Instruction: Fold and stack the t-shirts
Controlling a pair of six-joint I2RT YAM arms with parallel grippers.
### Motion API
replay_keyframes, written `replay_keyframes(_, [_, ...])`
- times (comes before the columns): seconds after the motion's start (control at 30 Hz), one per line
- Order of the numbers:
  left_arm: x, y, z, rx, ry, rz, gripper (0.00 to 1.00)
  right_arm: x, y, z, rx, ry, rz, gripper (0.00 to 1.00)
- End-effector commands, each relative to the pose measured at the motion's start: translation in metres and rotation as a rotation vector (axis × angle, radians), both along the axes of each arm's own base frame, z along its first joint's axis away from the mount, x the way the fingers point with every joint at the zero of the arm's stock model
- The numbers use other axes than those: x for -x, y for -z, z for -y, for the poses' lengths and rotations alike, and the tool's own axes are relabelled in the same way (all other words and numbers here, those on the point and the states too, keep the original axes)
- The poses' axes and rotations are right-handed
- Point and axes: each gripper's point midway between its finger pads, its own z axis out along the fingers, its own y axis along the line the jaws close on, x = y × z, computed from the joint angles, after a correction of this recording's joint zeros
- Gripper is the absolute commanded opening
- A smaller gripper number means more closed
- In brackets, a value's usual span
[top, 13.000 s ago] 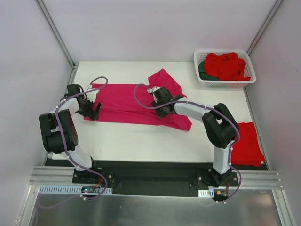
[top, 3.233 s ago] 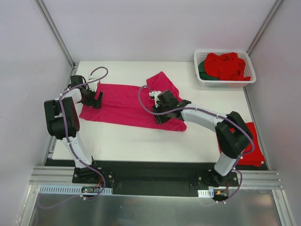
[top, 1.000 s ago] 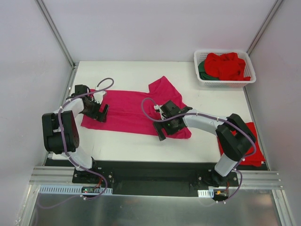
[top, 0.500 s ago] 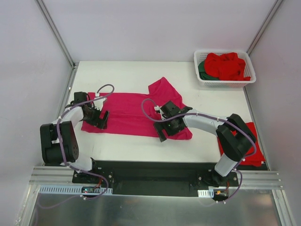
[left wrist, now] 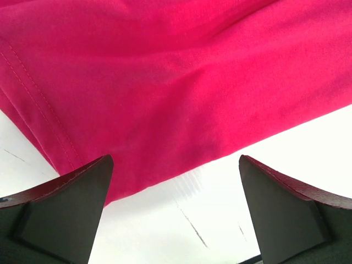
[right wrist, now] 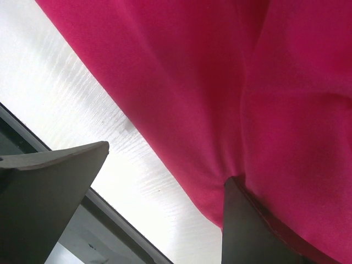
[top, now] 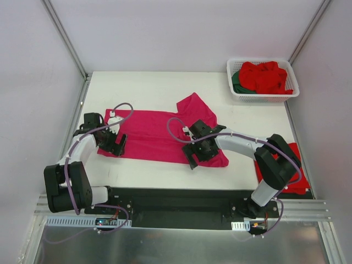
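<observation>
Both arms have drawn back toward the near edge since a second ago, and the magenta-pink t-shirt [top: 159, 136] has slid nearer with them; it lies flattened across the middle of the table [top: 165, 88], one sleeve kicked up toward the far side; the left gripper [top: 114, 144] sits at the shirt's left near corner with its jaws spread wide, cloth and bare table showing between the fingers [left wrist: 66, 214] in the wrist view; the right gripper [top: 198, 154] sits at the shirt's right near hem, jaws likewise wide apart, one finger [right wrist: 258, 231] over the cloth and the other over bare table. At the far right corner stands the white basket [top: 263, 97]; it holds a heap of bright red shirts [top: 265, 76] over a dark green one [top: 236, 80]. A folded red shirt [top: 294, 170] lies at the table's right near edge, partly behind the right arm. Far and near strips of the table lie open around the pink shirt.
</observation>
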Motion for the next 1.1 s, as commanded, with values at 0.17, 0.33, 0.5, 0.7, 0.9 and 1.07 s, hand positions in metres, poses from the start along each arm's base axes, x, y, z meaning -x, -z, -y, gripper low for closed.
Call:
replay_keyframes(0.17, [-0.033, -0.034, 0.014, 0.130, -0.019, 0.019, 0.99, 0.019, 0.003, 0.016, 0.071, 0.020, -0.079, 0.96])
replay_keyframes(0.33, [-0.033, 0.008, -0.006, 0.047, -0.062, -0.169, 0.99, 0.016, -0.001, 0.014, 0.063, 0.024, -0.066, 0.96])
replay_keyframes(0.5, [-0.024, 0.023, -0.019, -0.026, -0.056, -0.246, 0.99, 0.015, -0.003, 0.014, 0.064, 0.023, -0.058, 0.96])
replay_keyframes(0.7, [-0.003, 0.032, -0.024, -0.065, -0.041, -0.311, 1.00, 0.015, -0.003, 0.015, 0.069, 0.022, -0.063, 0.96])
replay_keyframes(0.9, [0.024, 0.034, -0.026, -0.100, -0.029, -0.333, 0.99, 0.020, -0.003, 0.020, 0.086, 0.016, -0.073, 0.96])
replay_keyframes(1.07, [0.040, 0.028, -0.024, -0.109, -0.030, -0.320, 0.99, 0.025, -0.001, 0.020, 0.082, 0.007, -0.100, 0.96])
